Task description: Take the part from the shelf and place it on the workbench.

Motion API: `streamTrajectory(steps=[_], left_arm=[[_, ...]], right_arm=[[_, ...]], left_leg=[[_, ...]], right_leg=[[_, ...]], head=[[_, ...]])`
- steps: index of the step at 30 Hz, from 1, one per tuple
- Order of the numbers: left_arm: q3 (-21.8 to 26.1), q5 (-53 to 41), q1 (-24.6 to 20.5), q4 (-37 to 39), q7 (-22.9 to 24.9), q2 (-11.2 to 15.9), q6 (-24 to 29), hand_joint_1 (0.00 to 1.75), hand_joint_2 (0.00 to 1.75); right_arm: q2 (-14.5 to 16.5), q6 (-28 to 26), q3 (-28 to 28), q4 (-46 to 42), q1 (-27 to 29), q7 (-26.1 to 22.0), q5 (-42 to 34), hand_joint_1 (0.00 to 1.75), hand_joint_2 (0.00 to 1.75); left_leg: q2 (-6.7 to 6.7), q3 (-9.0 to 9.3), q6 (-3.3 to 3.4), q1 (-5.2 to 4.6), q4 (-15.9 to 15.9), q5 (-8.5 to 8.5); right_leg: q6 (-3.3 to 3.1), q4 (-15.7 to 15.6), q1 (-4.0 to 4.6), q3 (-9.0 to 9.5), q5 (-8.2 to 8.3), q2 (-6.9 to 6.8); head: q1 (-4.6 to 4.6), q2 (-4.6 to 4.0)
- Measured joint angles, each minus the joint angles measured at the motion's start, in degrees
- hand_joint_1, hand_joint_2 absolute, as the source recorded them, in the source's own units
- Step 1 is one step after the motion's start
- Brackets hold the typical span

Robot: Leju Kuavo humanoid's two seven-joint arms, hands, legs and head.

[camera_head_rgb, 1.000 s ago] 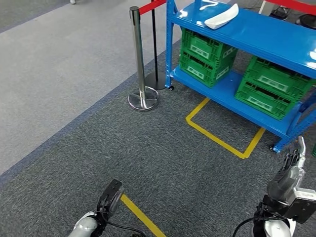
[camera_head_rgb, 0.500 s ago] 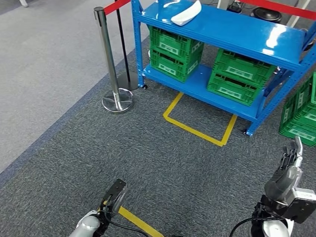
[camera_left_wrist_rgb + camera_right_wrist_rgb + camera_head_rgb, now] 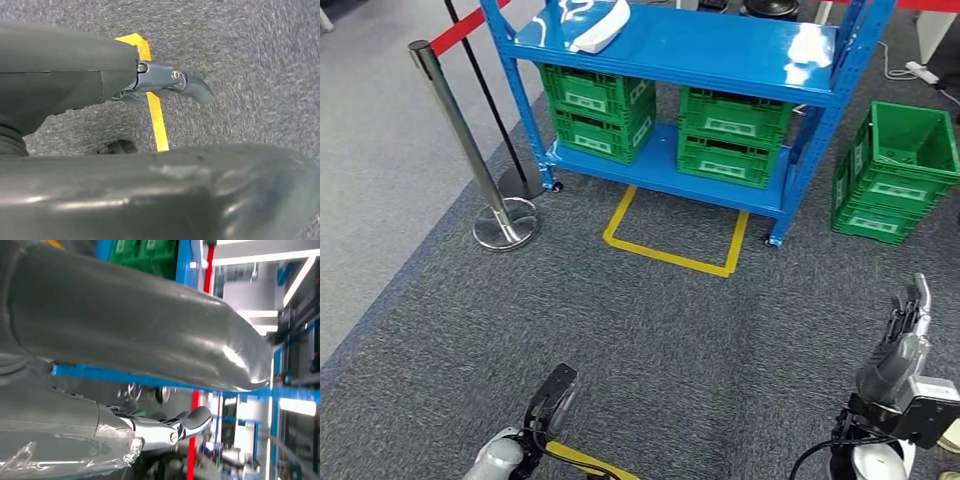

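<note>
White curved part (image 3: pixel 598 27), long and shell-like, is seen lying on the top level of the blue shelf (image 3: pixel 712 48), well apart from both hands. Left hand (image 3: pixel 552 397) and right hand (image 3: pixel 901 345) are held empty, fingers extended. Yellow floor tape (image 3: pixel 155 107) is shown under the left hand in the wrist view. Grey carpet (image 3: pixel 660 340); green crates (image 3: pixel 595 105) below.

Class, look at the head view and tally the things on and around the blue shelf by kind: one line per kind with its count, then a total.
Green crates: 6 (first at)
White part on the top shelf: 1
Blue shelf: 1
Silver stanchion post: 1
Total: 9
</note>
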Motion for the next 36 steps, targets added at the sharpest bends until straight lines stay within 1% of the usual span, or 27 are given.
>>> streamTrajectory(steps=[1,3,4,5,6,7,8,9,14,19,29,32,35,36], left_arm=[[0.0,0.0,0.0,0.0,0.0,0.0,0.0,0.0,0.0],[0.0,0.1,-0.3,0.0,0.0,0.0,-0.1,0.0,0.0],[0.0,0.2,-0.5,0.0,0.0,0.0,-0.1,0.0,0.0],[0.0,0.3,-0.6,0.0,0.0,-0.1,-0.1,0.0,0.0],[0.0,0.4,-0.7,0.0,-0.1,-0.2,-0.1,0.0,0.0],[0.0,0.5,-0.8,0.0,-0.1,-0.2,-0.1,0.0,0.0],[0.0,0.6,-0.8,0.0,-0.2,-0.3,0.0,0.0,0.0],[0.1,0.6,-0.8,0.0,-0.3,-0.3,0.0,0.0,0.0],[-0.3,-0.6,-0.9,0.0,-0.9,-0.4,1.0,0.0,0.0],[-0.8,-0.8,-1.0,0.0,-0.9,-0.4,1.1,0.0,0.0],[-1.3,-0.6,-1.2,0.0,-1.0,-0.4,1.3,0.0,0.0],[-1.3,-0.8,-1.3,0.0,-1.1,-0.4,2.1,0.0,0.0],[-1.4,-1.2,-1.4,0.0,-2.7,-0.3,3.1,0.0,0.0],[-1.4,-1.2,-1.4,0.0,-3.3,-0.3,3.2,0.0,0.0]], right_arm=[[0.0,0.0,0.0,0.1,0.0,0.1,0.0,0.0,0.0],[0.0,0.0,0.2,0.1,0.0,0.2,0.1,0.0,0.0],[0.0,-0.1,0.3,0.1,0.0,0.3,0.1,0.0,0.0],[0.0,-0.2,0.4,0.1,0.0,0.4,0.2,0.0,0.0],[0.0,-0.3,0.4,0.2,0.0,0.5,0.2,0.0,0.0],[0.0,-0.4,0.4,0.2,0.0,0.6,0.2,0.0,0.0],[0.0,-0.5,0.4,0.2,0.0,0.6,0.2,0.0,0.0],[0.0,-0.5,0.4,0.3,0.0,0.7,0.2,0.0,0.0],[0.0,-0.5,0.8,0.5,-0.3,0.8,0.2,0.0,0.0],[0.0,-0.5,0.9,0.7,-0.4,0.8,0.2,0.0,0.0],[0.0,-0.5,1.0,1.0,-0.6,0.8,0.2,0.0,0.0],[0.0,-0.6,1.2,1.4,-0.8,0.8,0.1,0.0,0.0],[0.0,-0.6,1.3,1.7,-0.8,0.8,0.1,0.0,0.0],[0.0,-0.4,1.4,1.7,-0.9,0.8,0.0,0.0,0.0]], left_leg=[[-0.09,0.4,0.19,-0.01,-1.5,1.7],[-0.51,3.24,0.68,-0.03,-8.5,6.08],[-0.78,4.7,0.84,0.01,-11.9,7.41],[-1.05,5.66,0.81,0.06,-14.3,8.1],[-1.27,6.06,0.66,0.09,-15.5,8.17],[-1.33,6.16,0.49,0.12,-16.0,8.11],[-1.39,6.11,0.39,0.09,-16.0,8.2],[-1.46,6.08,0.45,0.05,-16.0,8.23],[-1.59,6.01,1.07,-0.04,-16.0,8.33],[-1.59,5.99,1.23,-0.18,-15.9,8.36],[-1.59,5.99,1.32,-0.06,-15.9,8.46],[-1.59,5.99,1.31,-0.04,-15.9,8.47],[-1.59,5.97,1.33,-0.05,-15.9,8.47],[-1.59,5.99,1.58,-0.12,-15.9,8.46]], right_leg=[[0.0,0.0,0.0,0.08,-0.01,0.6],[0.1,0.0,0.04,0.26,-0.06,1.51],[0.26,0.1,0.15,0.22,-0.14,1.9],[0.39,0.3,0.28,0.1,-0.22,2.09],[0.28,0.3,0.41,-0.04,-0.28,2.14],[0.11,0.3,0.48,-0.13,-0.31,2.08],[-0.09,0.2,0.49,-0.08,-0.27,1.95],[-0.19,0.0,0.47,0.03,-0.17,1.83],[0.67,-0.7,0.41,0.38,0.21,1.67],[1.19,-0.8,0.23,0.36,0.29,1.67],[1.27,-0.7,0.31,0.26,0.31,1.68],[1.27,-0.7,0.32,0.26,0.31,1.68],[1.29,-0.8,0.3,0.29,0.33,1.68],[1.51,-0.9,0.2,0.35,0.43,1.76]], head=[[-0.01,0.0],[-0.02,0.0],[0.0,0.0],[0.04,0.0],[0.04,0.0],[0.08,0.0],[0.09,0.0],[0.08,0.0],[0.08,0.0],[0.05,0.0],[0.05,0.0],[0.05,0.0],[0.05,0.0],[0.04,0.0]])
